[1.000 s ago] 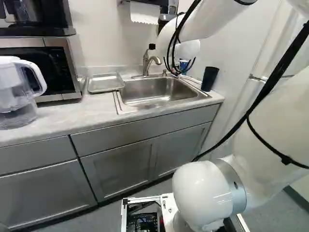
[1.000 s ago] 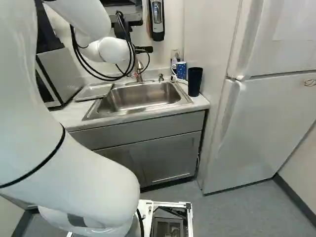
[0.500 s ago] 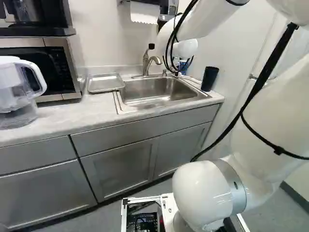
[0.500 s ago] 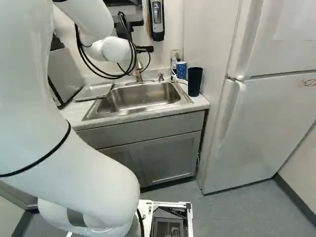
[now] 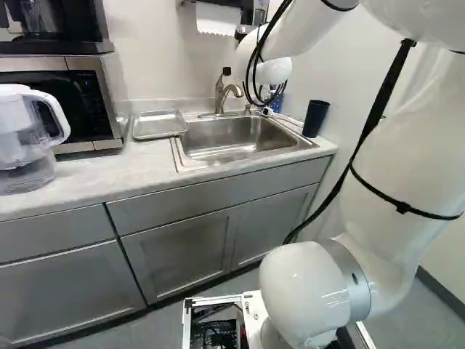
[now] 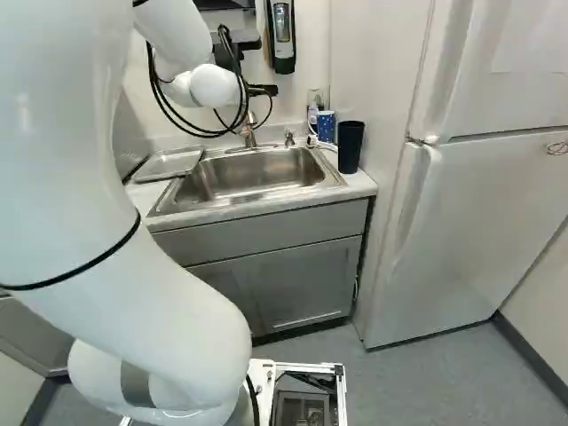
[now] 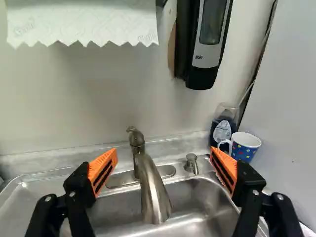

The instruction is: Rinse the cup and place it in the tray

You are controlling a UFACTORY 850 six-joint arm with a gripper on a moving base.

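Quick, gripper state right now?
Gripper: open, holding nothing; its orange-padded fingers stand wide apart, with the faucet showing between them in the wrist view.

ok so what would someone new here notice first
The big white arm, filling the left of the right base view. Then the open gripper, its bright orange pads framing the faucet in the wrist view. Beside the sink, a dotted blue mug and a dark cup stand out.
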